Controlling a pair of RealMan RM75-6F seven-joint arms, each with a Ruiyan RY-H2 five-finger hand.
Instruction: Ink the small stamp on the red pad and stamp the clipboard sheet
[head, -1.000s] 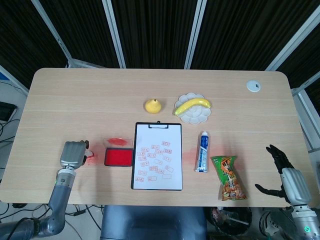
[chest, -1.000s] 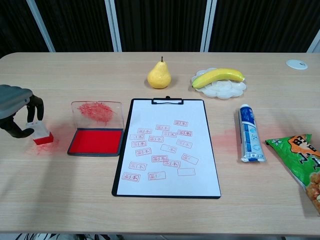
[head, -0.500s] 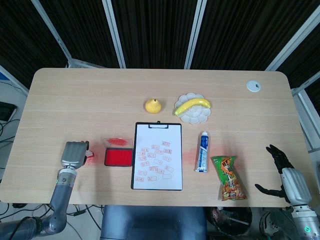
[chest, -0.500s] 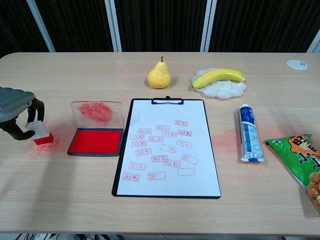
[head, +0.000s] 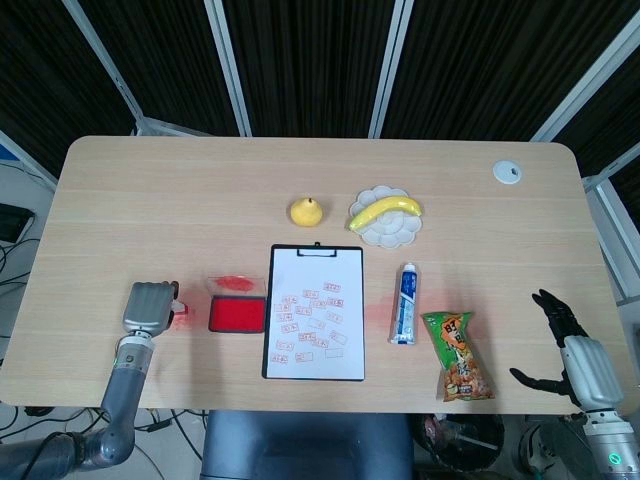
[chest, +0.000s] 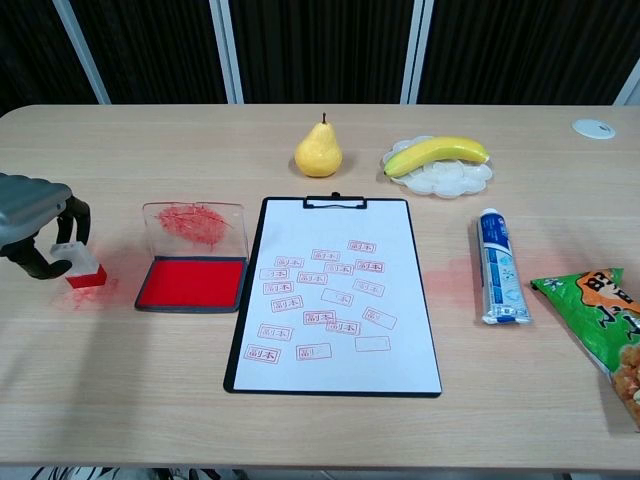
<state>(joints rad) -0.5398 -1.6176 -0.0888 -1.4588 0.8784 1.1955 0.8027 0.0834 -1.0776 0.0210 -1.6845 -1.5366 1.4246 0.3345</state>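
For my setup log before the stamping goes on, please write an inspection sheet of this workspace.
Surface: wooden table, red ink smears near the stamp and the tube.
Job's things: small stamp at left; open red ink pad; clipboard sheet carrying many red prints.
Clutter: pear; banana on white plate; tube; snack bag.
Hands: left hand curled around the stamp, grip not clear; right hand open, above the table's front right corner.
Cables: some under the table's left edge.
Surroundings: dark slatted panels.
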